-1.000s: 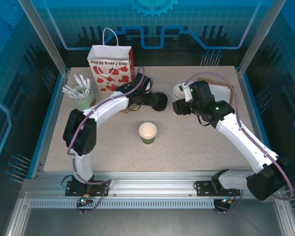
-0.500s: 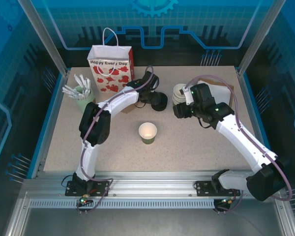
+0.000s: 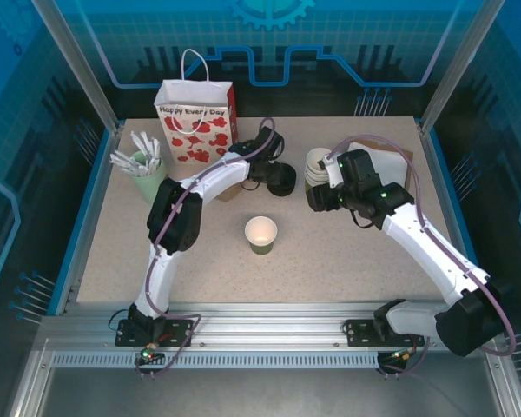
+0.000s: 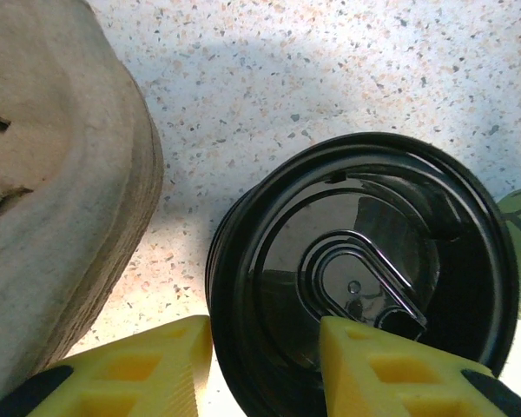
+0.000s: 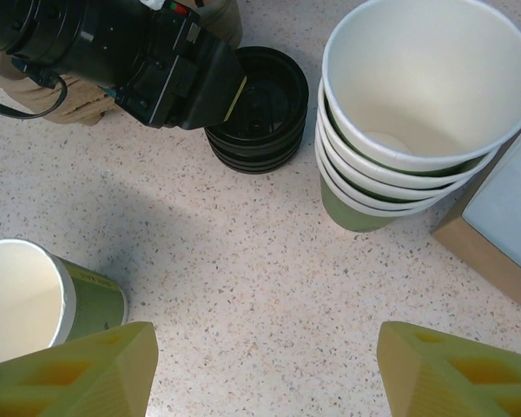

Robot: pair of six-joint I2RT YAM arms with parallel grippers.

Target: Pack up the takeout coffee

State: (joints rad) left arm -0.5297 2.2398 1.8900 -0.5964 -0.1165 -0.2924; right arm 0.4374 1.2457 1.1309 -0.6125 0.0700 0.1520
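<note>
Coffee cup (image 3: 260,234): stands upright and lidless in the middle of the table (image 3: 347,261), well apart from both grippers.
Left gripper (image 4: 265,328): partly open and empty, set down at a stack of black lids (image 4: 356,278). One yellow finger (image 4: 113,369) sits just outside the stack's edge and the other over the top lid's recess, so the rim lies between them. It does not look pinched yet.
Right gripper (image 5: 260,365): wide open and empty, hanging above bare table between the coffee cup and a stack of lidless cups (image 5: 417,130).
Nearby: a brown pulp tray (image 4: 52,174) lies just beside the lids. A paper gift bag (image 3: 195,117) stands at the far edge, left of the lids.
Step in hand: fetching a lid, judging by the left fingers astride the rim. Capping and bagging are not yet done.
Next move: close on the top lid alone, lift it free of the stack, carry it level to the coffee cup and press it on squarely.
Risk: two lids may come up together.
</note>
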